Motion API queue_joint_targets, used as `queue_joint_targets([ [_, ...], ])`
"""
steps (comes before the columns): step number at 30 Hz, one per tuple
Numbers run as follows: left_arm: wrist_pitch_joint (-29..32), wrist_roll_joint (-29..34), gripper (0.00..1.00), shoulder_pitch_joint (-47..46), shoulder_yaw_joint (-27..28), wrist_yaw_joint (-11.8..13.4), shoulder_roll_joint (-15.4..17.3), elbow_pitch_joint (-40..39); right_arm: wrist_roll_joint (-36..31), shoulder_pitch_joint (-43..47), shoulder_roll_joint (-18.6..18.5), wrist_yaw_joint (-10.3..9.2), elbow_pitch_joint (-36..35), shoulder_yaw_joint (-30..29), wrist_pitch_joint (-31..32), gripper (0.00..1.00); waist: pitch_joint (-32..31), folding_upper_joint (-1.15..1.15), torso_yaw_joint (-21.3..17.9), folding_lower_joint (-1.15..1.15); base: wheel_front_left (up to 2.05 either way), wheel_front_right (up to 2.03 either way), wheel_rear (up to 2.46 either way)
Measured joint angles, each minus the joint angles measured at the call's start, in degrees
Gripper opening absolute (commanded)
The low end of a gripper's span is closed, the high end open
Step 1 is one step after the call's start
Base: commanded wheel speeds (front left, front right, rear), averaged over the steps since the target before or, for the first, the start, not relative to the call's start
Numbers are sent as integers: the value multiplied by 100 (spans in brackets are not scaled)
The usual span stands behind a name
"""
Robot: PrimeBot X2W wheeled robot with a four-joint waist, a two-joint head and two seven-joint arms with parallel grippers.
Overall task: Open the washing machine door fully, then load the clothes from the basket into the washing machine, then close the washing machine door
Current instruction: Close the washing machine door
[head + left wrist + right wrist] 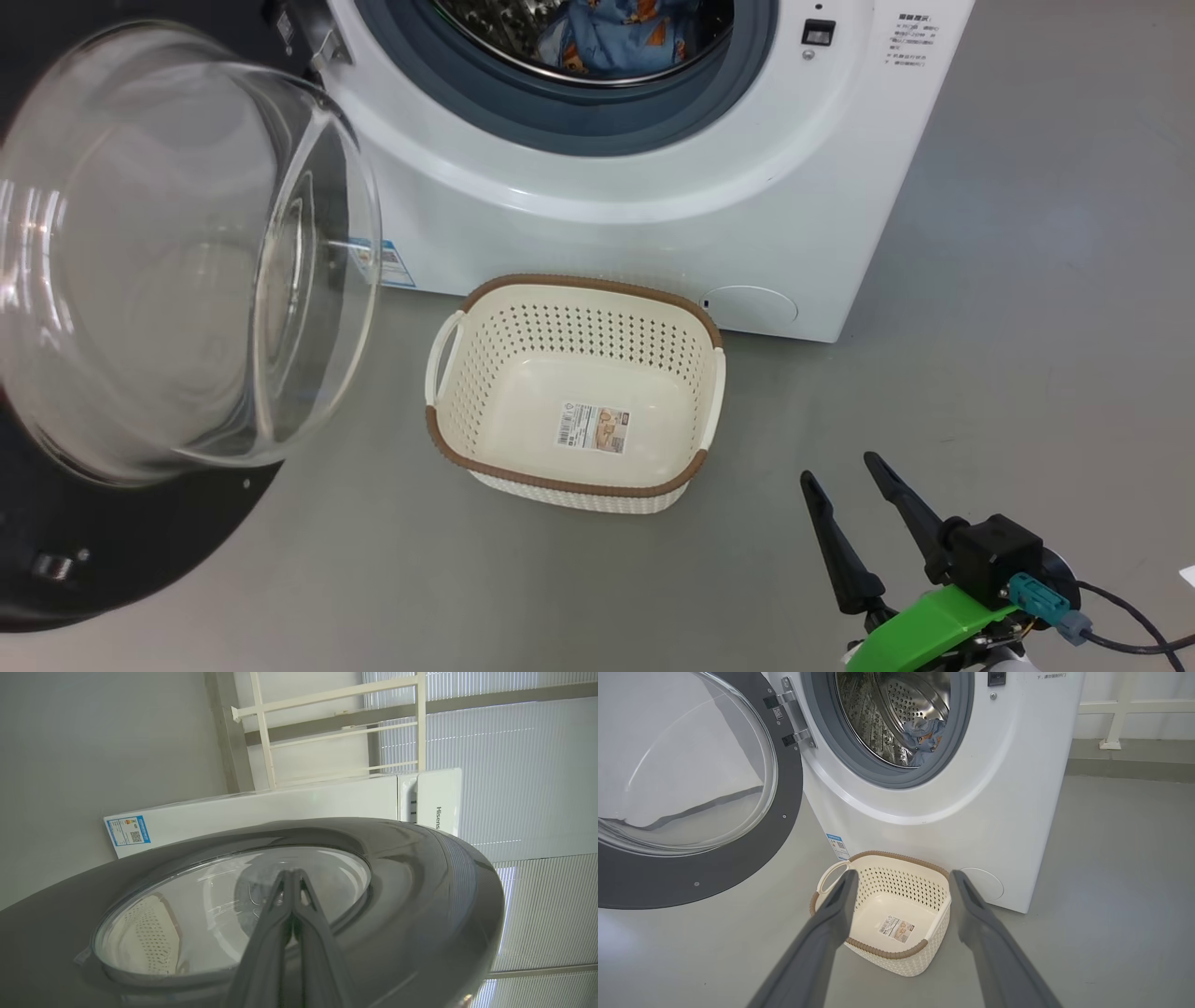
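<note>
Now, head view: one big round black-rimmed glass door (187,252) hangs open, left; one holey cream plastic basket (579,331) sits empty; right gripper (837,467) wide open, holding nothing. Left wrist: left gripper (292,875), pinched shut, empty, points at the door's outside. Right wrist: one blue bear-print clothes (927,737) bundle inside the white washing machine (1017,788).
</note>
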Motion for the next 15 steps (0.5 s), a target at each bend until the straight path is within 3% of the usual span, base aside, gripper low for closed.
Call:
queue_joint_targets([
  [8, 1105, -501, 0, 727, -272, 401, -410, -1304, 55, -69, 14, 0, 121, 14, -66, 100, -27, 0, -44, 0, 0, 0, 0],
  [15, 1548, -744, 0, 1313, -594, 797, -883, -2520, 129, -74, 18, 0, 223, 87, -125, 100, -33, 0, -156, 0, 0, 0, 0],
])
